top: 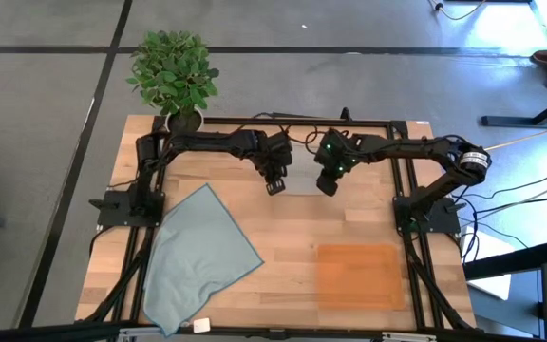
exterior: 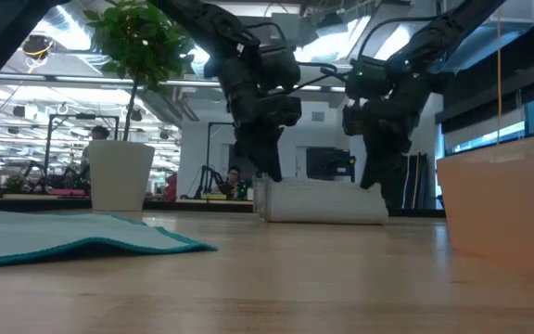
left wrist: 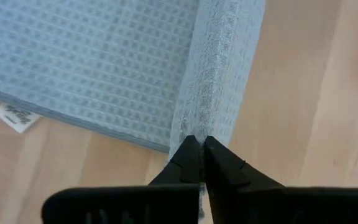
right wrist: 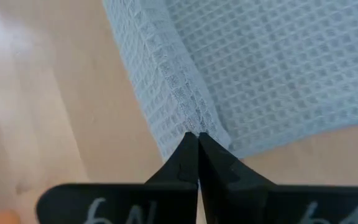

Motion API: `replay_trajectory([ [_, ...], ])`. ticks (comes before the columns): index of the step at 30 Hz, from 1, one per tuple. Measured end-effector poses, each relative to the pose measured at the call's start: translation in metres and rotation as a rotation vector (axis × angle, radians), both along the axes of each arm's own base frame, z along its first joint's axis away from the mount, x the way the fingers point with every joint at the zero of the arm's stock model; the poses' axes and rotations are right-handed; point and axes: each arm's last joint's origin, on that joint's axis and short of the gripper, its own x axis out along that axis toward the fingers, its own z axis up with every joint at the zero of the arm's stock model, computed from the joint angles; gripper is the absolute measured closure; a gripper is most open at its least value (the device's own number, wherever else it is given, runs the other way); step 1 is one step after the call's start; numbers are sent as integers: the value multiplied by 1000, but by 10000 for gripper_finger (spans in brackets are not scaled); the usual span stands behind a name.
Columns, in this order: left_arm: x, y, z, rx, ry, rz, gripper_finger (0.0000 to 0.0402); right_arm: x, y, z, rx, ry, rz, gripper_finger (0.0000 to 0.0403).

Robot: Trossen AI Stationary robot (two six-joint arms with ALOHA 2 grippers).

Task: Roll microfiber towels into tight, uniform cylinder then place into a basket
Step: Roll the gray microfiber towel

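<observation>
- The blue towel lies spread at the table's left, a small white tag at its near corner, print unreadable.
- The grey towel, its roll running left-right, lies at the back.
- The left gripper and the right gripper, fingers pressed together, each pinch a roll end.
- The basket sits front right.

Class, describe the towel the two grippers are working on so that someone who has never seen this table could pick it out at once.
Start at the potted plant by the table's far edge; beside it the left gripper and right gripper meet, both shut on the ends of the pale grey towel. It is small, partly rolled and waffle-textured, unlike the larger blue-green towel spread flat nearer the front.
</observation>
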Motion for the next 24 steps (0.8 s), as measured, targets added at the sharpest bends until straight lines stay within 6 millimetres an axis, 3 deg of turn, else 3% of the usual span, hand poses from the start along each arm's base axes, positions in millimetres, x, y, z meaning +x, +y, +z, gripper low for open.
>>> replay_trajectory([
  [11,0,7,0,81,6,42,401,5,-10,-12,-72,18,-20,403],
  [19,6,13,-19,117,28,72,401,6,-12,-15,-122,38,-21,403],
  [24,7,14,-19,142,27,77,401,7,-14,-20,-133,56,-30,403],
])
